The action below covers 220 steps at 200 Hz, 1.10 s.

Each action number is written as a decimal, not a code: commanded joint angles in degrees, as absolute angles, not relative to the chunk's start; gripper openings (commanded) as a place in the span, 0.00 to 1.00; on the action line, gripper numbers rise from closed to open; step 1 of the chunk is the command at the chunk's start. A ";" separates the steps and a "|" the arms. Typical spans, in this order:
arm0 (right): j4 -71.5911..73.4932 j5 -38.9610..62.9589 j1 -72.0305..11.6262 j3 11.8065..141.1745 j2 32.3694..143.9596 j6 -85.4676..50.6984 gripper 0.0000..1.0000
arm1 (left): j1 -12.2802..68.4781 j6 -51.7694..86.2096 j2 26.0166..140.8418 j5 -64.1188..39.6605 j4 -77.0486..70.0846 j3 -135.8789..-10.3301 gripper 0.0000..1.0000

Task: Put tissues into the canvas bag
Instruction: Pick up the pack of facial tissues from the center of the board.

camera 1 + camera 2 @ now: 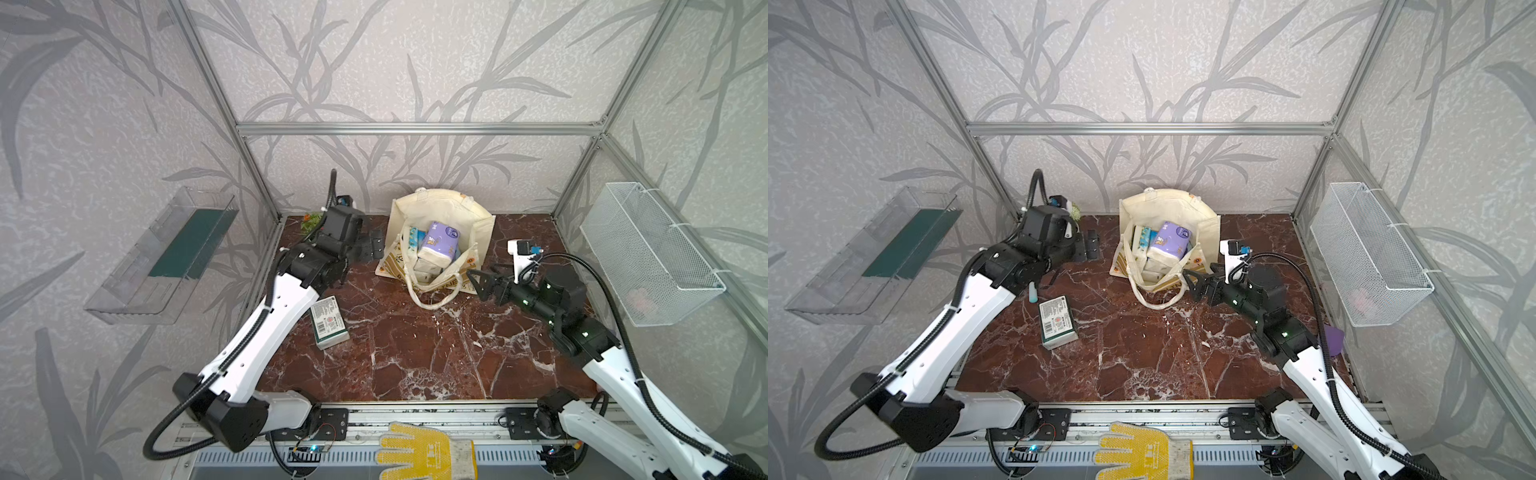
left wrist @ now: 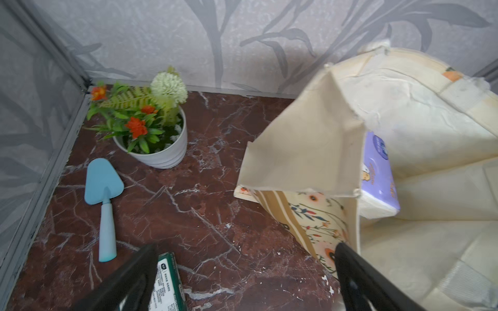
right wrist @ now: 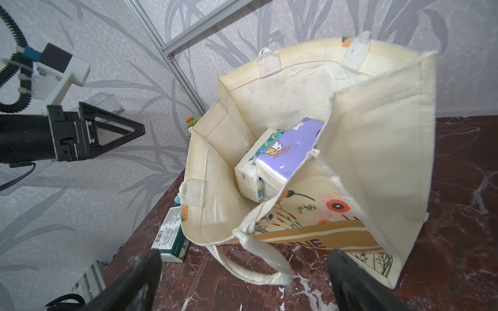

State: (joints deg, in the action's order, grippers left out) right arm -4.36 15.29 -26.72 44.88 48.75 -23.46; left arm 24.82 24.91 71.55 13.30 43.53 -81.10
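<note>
The cream canvas bag [image 1: 440,203] [image 1: 1167,203] stands open at the back of the table. Inside it are a lilac pack of tissues [image 1: 440,243] [image 3: 291,153] and a blue patterned pack [image 1: 415,241], with white pack ends below them. A dark green pack [image 1: 328,322] [image 1: 1057,322] lies flat on the table beside my left forearm. My left gripper [image 1: 376,245] [image 2: 246,249] hangs open and empty just left of the bag [image 2: 304,150]. My right gripper [image 1: 482,282] [image 3: 245,254] is open and empty at the bag's front right, over its handle [image 3: 256,258].
A white flower pot [image 2: 159,150] and a blue trowel [image 2: 103,188] sit in the back left corner. A white wire basket [image 1: 648,253] hangs on the right wall, a clear tray [image 1: 166,257] on the left. A yellow glove [image 1: 424,453] lies on the front rail.
</note>
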 commanded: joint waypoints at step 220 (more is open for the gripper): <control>-10.00 -1.37 -59.15 71.09 79.70 -10.53 0.88 | 4.62 39.79 67.78 2.24 30.96 -41.94 0.94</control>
